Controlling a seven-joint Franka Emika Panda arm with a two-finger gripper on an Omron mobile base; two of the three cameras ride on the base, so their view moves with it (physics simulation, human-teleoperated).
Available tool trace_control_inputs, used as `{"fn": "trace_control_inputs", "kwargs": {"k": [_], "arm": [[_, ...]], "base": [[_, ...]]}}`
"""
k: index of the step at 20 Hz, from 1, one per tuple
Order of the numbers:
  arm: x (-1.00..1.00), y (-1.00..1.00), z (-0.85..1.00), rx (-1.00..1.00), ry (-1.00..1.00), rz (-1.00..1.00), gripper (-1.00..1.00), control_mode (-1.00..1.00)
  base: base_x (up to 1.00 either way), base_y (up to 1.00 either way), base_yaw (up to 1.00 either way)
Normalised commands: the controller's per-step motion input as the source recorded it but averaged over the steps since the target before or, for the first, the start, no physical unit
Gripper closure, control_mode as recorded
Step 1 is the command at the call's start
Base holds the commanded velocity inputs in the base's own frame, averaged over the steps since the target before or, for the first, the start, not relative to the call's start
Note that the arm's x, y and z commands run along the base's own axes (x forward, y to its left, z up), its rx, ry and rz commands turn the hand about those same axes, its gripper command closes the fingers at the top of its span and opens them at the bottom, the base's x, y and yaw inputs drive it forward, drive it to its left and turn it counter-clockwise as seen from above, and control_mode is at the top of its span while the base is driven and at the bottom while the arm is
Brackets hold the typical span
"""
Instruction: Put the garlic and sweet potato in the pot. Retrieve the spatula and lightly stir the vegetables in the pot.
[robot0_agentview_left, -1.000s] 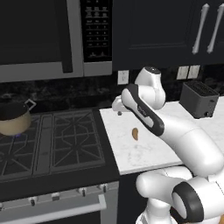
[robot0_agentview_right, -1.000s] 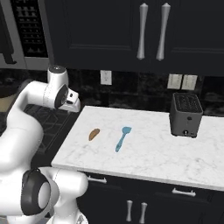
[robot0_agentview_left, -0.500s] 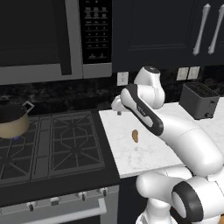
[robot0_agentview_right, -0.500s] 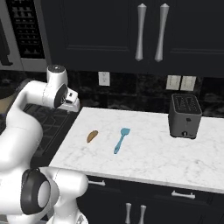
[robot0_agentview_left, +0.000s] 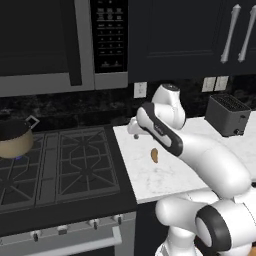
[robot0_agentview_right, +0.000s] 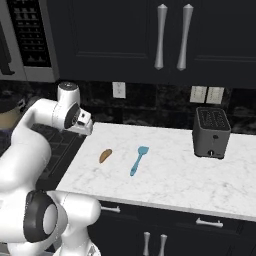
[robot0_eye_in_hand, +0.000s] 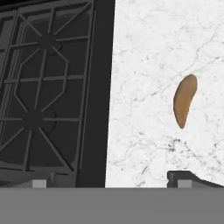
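We are hovering the gripper (robot0_agentview_right: 85, 123), jaws spread wide and empty, over the counter's (robot0_agentview_right: 170, 175) left edge, with the sweet potato (robot0_agentview_right: 105, 156) lying just right, long axis running near-to-far.

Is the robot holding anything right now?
No, nothing. Its jaws are open, and the sweet potato lies loose on the counter.
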Motion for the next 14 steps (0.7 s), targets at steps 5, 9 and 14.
{"fn": "trace_control_inputs", "kwargs": {"k": [5,9,14], "arm": [[0.20,-0.33,-0.66,0.00,0.23,-0.09,-1.00,-1.00],[0.06,-0.38,-0.57,0.00,0.12,-0.11,-1.00,-1.00],[0.06,-0.47,-0.31,-0.06,0.08,-0.11,-1.00,-1.00]], "base": [[0.00,0.00,0.00],[0.00,0.00,0.00],[0.00,0.00,0.00]]}}
